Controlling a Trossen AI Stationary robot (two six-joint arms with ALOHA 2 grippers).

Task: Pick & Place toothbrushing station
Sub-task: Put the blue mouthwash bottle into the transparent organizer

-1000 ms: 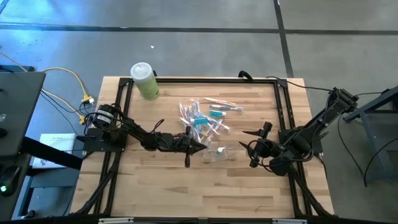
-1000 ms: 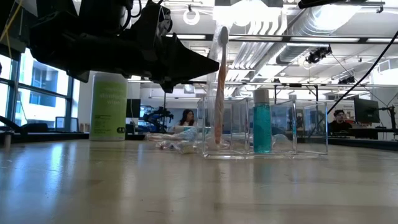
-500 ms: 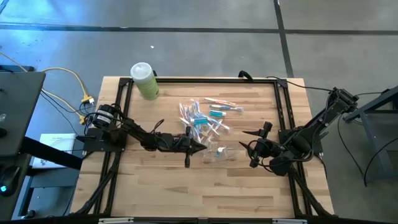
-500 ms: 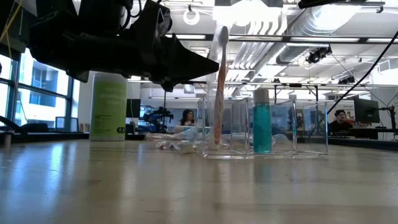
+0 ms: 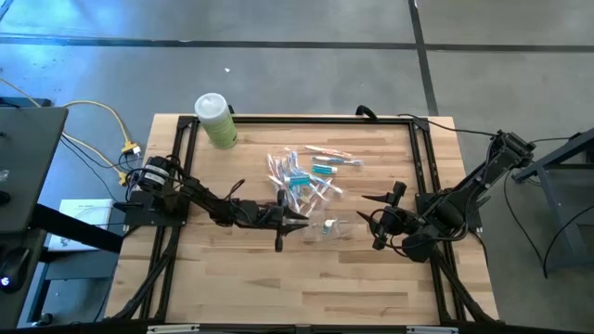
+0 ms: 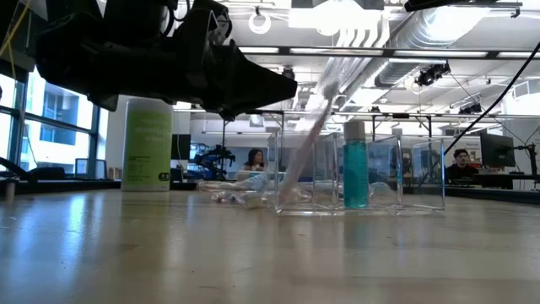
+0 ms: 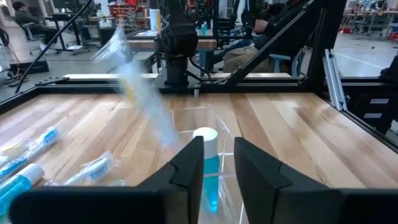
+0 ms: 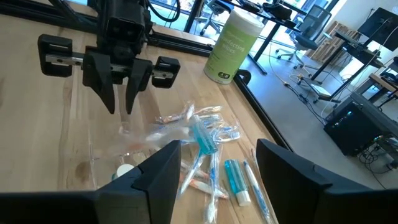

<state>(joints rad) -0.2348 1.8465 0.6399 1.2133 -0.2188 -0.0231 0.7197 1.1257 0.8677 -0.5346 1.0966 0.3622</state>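
**Toothbrush tipping in the clear holder**

On the wooden surface (image 5: 241, 269), the left gripper (image 5: 299, 221) has its jaws parted just beside the see-through holder (image 6: 359, 181), where a toothbrush (image 6: 305, 139) leans, blurred. The right gripper (image 5: 376, 223) waits nearby, jaws open and empty. Farther off lie loose toothbrushes (image 5: 302, 176).

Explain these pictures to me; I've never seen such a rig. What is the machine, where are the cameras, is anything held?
Two dark robot arms work at a wooden table. One camera looks down from above, one looks level across the tabletop, one sits on each wrist. The left hand hovers open by a clear holder, where a toothbrush leans beside a teal tube. The right hand waits open nearby. Loose toothbrushes and a green bottle sit elsewhere. Nothing is held.
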